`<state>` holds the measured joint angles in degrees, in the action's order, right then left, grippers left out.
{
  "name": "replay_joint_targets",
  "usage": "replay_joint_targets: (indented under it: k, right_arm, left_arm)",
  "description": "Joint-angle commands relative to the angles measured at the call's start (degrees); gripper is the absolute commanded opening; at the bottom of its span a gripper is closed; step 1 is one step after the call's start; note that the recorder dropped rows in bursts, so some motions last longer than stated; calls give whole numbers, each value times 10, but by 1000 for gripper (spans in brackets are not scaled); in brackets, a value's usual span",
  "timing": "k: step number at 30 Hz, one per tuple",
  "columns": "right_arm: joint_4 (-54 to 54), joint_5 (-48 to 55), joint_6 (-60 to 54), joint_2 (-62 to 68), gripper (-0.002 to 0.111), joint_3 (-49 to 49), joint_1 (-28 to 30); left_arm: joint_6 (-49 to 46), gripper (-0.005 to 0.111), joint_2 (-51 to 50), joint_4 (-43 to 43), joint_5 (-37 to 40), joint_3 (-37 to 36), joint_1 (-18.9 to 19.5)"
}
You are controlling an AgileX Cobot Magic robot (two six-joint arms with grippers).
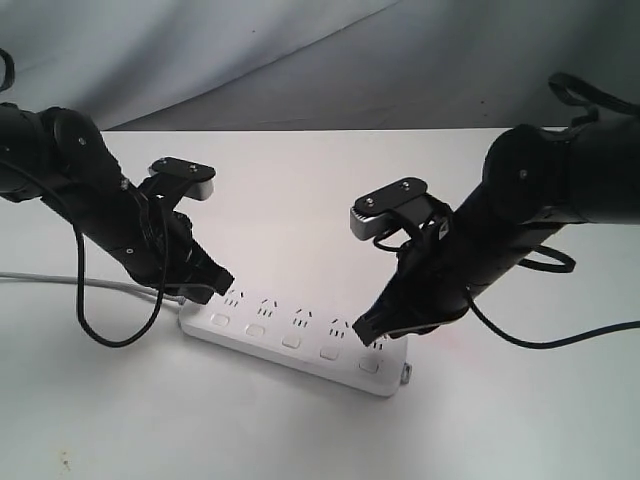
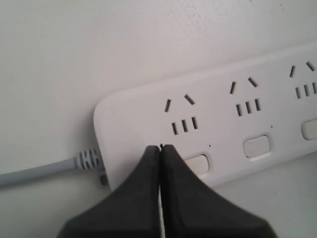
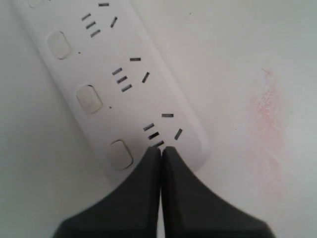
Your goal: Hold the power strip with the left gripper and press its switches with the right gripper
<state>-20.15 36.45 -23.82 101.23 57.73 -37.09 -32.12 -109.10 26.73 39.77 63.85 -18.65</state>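
The long white power strip (image 1: 300, 335) lies on the white table, its grey cord (image 1: 60, 281) running off to the left. My left gripper (image 1: 220, 283) is shut, its tip hovering just above the strip's left end beside the first switch (image 2: 197, 162). My right gripper (image 1: 362, 330) is shut too, its tip over the socket group at the right end, next to the last switch (image 3: 120, 154). In the left wrist view the closed tip (image 2: 161, 148) sits just below the first socket group. In the right wrist view the closed tip (image 3: 161, 149) hovers above the last socket slots.
The cord's ribbed grey strain relief (image 2: 88, 159) leaves the strip's left end. A small grey tab (image 1: 405, 374) sticks out at the right end. A faint pink stain (image 3: 265, 124) marks the table beside the strip. A grey backdrop (image 1: 300, 50) rises behind the table.
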Motion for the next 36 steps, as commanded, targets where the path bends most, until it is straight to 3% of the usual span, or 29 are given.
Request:
replay_joint_targets:
  k: [1, 17, 28, 36]
  right_arm:
    - [-7, -8, 3, 14, 0, 3, -1]
    - [-46, -2, -2, 16, 0, 3, -1]
    - [-41, -4, 3, 16, 0, 3, -58]
    - [3, -7, 50, 25, 0, 3, -58]
  left_arm:
    - [0, 0, -10, 0, -3, 5, -3]
    - [2, 0, -32, 2, -3, 5, -3]
    - [2, 0, -32, 2, -3, 5, -3]
    - [2, 0, -32, 2, -3, 5, -3]
